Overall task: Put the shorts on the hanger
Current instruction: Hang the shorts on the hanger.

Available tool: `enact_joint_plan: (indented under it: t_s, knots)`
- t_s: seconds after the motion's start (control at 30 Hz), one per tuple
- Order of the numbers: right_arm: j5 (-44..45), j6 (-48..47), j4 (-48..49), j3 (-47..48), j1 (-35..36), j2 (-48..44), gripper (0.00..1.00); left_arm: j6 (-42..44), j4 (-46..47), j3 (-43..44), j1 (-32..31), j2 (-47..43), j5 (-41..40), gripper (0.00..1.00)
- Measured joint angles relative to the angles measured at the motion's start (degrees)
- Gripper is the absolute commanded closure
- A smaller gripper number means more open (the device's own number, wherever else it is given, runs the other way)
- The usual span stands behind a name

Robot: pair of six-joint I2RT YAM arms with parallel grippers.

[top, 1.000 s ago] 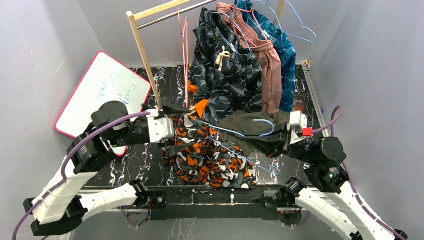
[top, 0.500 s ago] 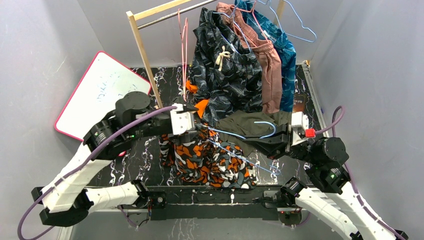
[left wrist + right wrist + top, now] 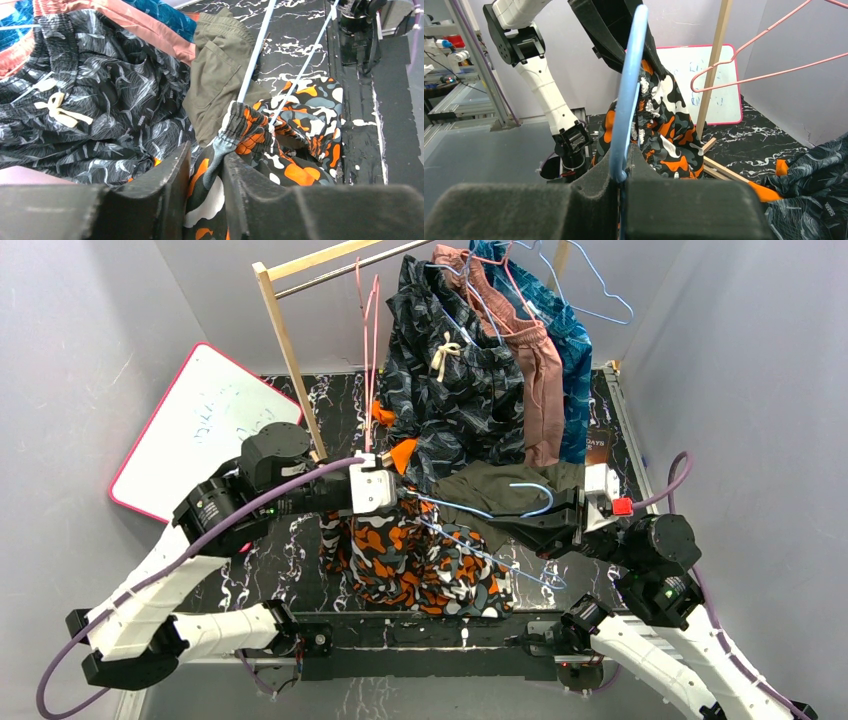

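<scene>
The camouflage shorts (image 3: 420, 560) hang in a bunch over the black marbled table, with their waistband lifted up. My left gripper (image 3: 395, 492) is shut on a fold of that waistband; in the left wrist view the fabric (image 3: 300, 120) fills the narrow gap of the gripper (image 3: 206, 152). The light-blue hanger (image 3: 462, 508) runs from the waistband across to my right gripper (image 3: 505, 525), which is shut on its wire. From the right wrist, the hanger (image 3: 629, 90) rises out of the gripper (image 3: 624, 167) in front of the shorts (image 3: 664, 125). Two hanger wires (image 3: 256, 50) enter the waistband.
Olive-green shorts (image 3: 500, 495) lie under the right gripper. A wooden rack (image 3: 290, 340) at the back carries dark navy shorts (image 3: 450, 380), other garments and pink hangers (image 3: 370, 330). A whiteboard (image 3: 205, 425) leans at the left wall.
My left gripper has moved slightly down to the shorts' waistband and closed on it from wide open. The right gripper has kept its hold on the hanger, barely shifting.
</scene>
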Motion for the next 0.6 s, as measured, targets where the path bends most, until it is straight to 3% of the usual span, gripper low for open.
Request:
enact_joint_plan:
  t_s: [0.13,0.2,0.43,0.6]
  knots:
    - [-0.2,0.15,0.87,0.0,-0.02,0.17,1.0,-0.37,-1.38,0.31,0.09,1.14,1.84,0.95]
    - [-0.07,0.13,1.31,0.0,-0.31,0.22,1.0,-0.31,-2.86,0.7,0.15,1.73,3.08,0.99]
    - [-0.96,0.46,4.85,0.35,-0.59,1.16,1.0,-1.79,-4.48,1.4,0.22,3.26,6.78,0.82]
    - [-1.53,0.55,5.62,0.59,-0.59,2.4,1.0,-3.39,-2.01,1.42,0.35,4.55,9.33,0.79]
